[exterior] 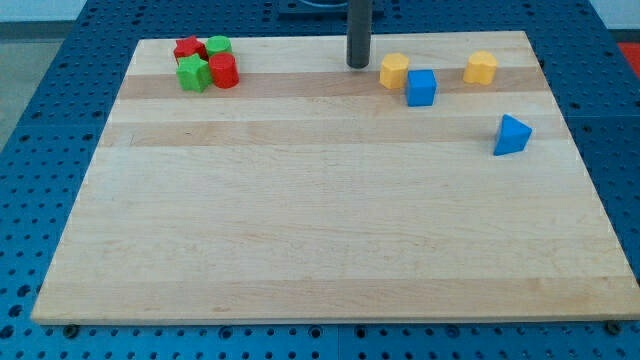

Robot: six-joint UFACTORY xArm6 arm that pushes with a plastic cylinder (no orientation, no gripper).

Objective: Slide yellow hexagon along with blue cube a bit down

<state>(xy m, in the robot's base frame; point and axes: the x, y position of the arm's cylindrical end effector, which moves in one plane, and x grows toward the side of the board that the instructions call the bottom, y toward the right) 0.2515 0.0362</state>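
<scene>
A yellow hexagon sits near the top of the wooden board, touching a blue cube just below and to its right. My tip stands on the board a short way to the left of the yellow hexagon, apart from it. A second yellow block lies further right.
A blue triangular block lies at the right side. At the top left, two red blocks and two green blocks cluster together. The board's top edge is close behind my tip.
</scene>
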